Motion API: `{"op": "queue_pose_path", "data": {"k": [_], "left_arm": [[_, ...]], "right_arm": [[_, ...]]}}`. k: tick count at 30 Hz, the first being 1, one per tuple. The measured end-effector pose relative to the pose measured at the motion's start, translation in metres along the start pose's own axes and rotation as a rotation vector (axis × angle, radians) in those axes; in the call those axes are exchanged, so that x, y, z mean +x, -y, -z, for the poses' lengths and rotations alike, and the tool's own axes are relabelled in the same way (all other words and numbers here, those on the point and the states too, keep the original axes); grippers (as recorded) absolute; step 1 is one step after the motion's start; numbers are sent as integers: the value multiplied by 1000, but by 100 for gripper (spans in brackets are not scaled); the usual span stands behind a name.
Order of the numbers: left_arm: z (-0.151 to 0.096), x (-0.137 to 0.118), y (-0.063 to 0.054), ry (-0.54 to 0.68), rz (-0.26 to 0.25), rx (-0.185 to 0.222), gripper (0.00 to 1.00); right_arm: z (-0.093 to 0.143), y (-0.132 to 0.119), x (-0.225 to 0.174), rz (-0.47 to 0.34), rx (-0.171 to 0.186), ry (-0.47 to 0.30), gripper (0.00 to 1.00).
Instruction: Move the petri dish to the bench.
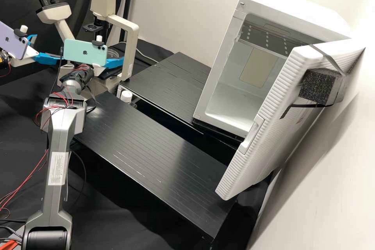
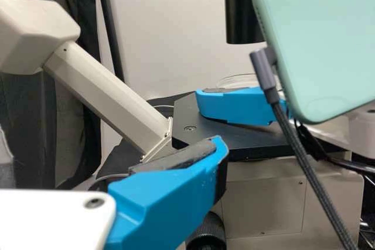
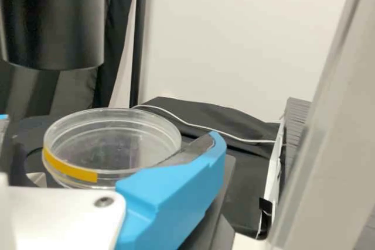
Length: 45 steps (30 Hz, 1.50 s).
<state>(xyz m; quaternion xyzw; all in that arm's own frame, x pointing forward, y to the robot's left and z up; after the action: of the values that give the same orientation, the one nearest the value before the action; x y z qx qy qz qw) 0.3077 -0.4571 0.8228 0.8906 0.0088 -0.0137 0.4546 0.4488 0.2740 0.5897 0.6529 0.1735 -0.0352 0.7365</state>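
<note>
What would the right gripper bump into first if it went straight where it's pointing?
Probably the clear petri dish with the yellow strip. It sits right in front of the right gripper, but the exact gap is hard to judge.

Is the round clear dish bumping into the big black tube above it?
Apart. The right wrist view shows it: the dark curtain behind peeks through the gap between the black tube's bottom and the dish's rim.

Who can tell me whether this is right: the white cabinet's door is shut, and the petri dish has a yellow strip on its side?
The door is not shut: the high view shows it open. The petri dish has a yellow strip on its side.
</note>
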Motion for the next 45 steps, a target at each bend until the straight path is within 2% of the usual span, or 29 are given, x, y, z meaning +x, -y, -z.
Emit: {"op": "queue_pose_path", "data": {"k": [10,19,34,40,45], "left_arm": [[0,0,0,0,0,0,100],[0,0,0,0,0,0,100],[0,0,0,0,0,0,100],[0,0,0,0,0,0,100],[0,0,0,0,0,0,100]], "right_arm": [[0,1,0,15,-11,5,0],[-1,1,0,17,5,21,0],[-3,1,0,18,7,29,0],[-4,-3,-6,24,12,3,0],[0,-14,-25,31,2,-55,0]]}}
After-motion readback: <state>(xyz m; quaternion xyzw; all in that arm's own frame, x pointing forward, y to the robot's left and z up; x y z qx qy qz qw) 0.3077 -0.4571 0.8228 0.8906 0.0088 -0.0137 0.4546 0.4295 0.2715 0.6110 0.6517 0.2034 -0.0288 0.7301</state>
